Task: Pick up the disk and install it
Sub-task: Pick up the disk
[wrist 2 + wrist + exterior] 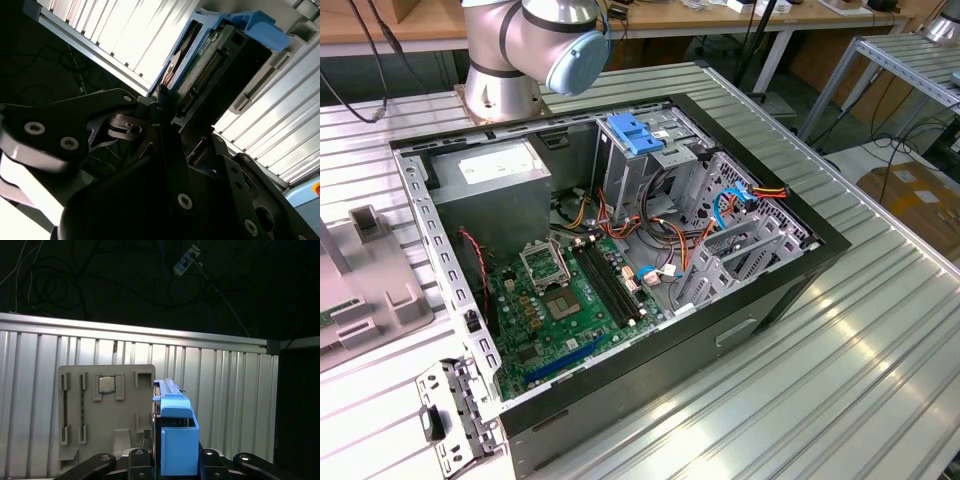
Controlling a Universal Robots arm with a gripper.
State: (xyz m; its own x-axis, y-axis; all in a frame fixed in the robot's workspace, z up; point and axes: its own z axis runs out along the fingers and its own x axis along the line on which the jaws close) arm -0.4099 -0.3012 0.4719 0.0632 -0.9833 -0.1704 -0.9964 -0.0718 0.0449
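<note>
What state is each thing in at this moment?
computer case: on its side, side panel off, insides open.
disk: on edge between the tool's fingers, outside the case.
tool: shut on the disk.
grey tray: flat on the table, one chip seated in it.

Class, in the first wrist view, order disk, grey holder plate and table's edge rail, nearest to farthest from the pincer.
1. Disk, at the pincer.
2. Grey holder plate, beside the disk.
3. Table's edge rail, beyond both.
</note>
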